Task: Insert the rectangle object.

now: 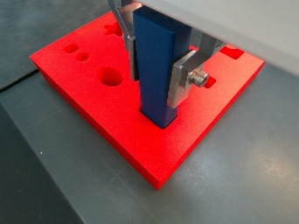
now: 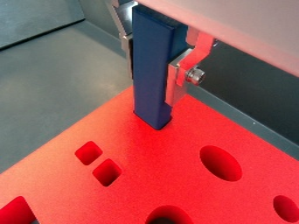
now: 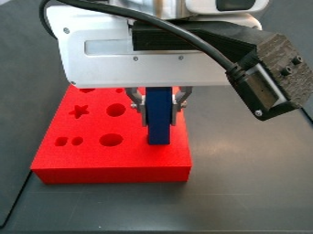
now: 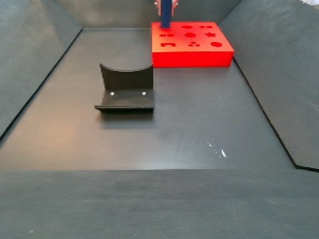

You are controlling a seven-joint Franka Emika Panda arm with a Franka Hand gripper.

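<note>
gripper: gripper point(image 1: 158, 66) above the red block point(image 1: 105, 114), silver fingers point(image 1: 184, 74) clamped on the blue bar, jaws narrow
bar: rectangle object point(image 1: 158, 70) upright, plain solid blue, lower end at the red block's top
wrist views: bar's lower end point(image 2: 152, 114) meets the block's surface
side view: fixture point(image 4: 125, 91) on the floor, well apart from red block point(image 4: 191, 47)
side view: star and round holes point(image 3: 95, 114) beside bar point(image 3: 159, 119)

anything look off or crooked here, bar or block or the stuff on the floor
Nothing stands out. The gripper holds the blue rectangular bar upright, its lower end at the red block top. The block's shaped holes look intact. The fixture stands apart on the floor, undisturbed.
</note>
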